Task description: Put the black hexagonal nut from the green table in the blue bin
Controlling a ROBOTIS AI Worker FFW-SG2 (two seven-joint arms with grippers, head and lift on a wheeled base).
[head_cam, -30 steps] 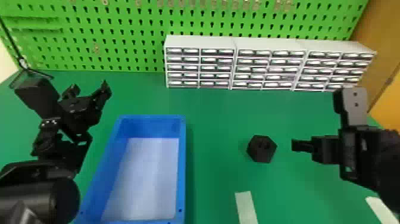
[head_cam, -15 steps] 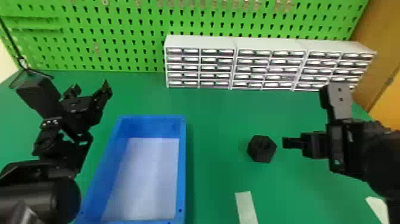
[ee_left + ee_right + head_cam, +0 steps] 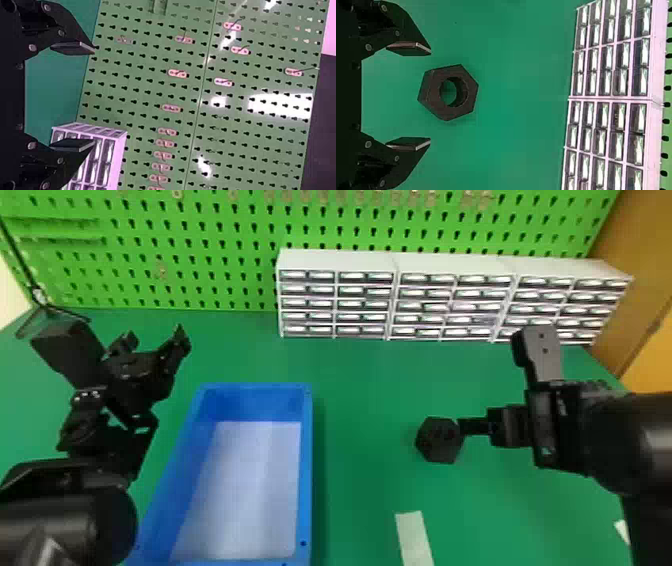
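Observation:
In the head view my right gripper (image 3: 472, 426) is at the right edge of the black hexagonal nut (image 3: 439, 440), which rests on the green table (image 3: 370, 400). The right wrist view has my right gripper (image 3: 430, 95) open, the nut (image 3: 433, 93) lying just beyond and between its two fingertips, not gripped. The blue bin (image 3: 306, 470) stands left of the nut, its visible floor bare. My left gripper (image 3: 156, 340) is parked over the table's left side, beyond the bin's left edge. Seen in the left wrist view, the left gripper (image 3: 94, 95) is open and holds nothing.
White drawer cabinets (image 3: 337, 260) line the back of the table in front of a green pegboard (image 3: 200, 245). A pale strip (image 3: 414, 535) lies on the table near the front, between bin and right arm. A black stand (image 3: 42, 302) is at the back left.
My right gripper has moved left in the head view, closing the gap to the nut. The nut, the bin and my left arm have kept their places.

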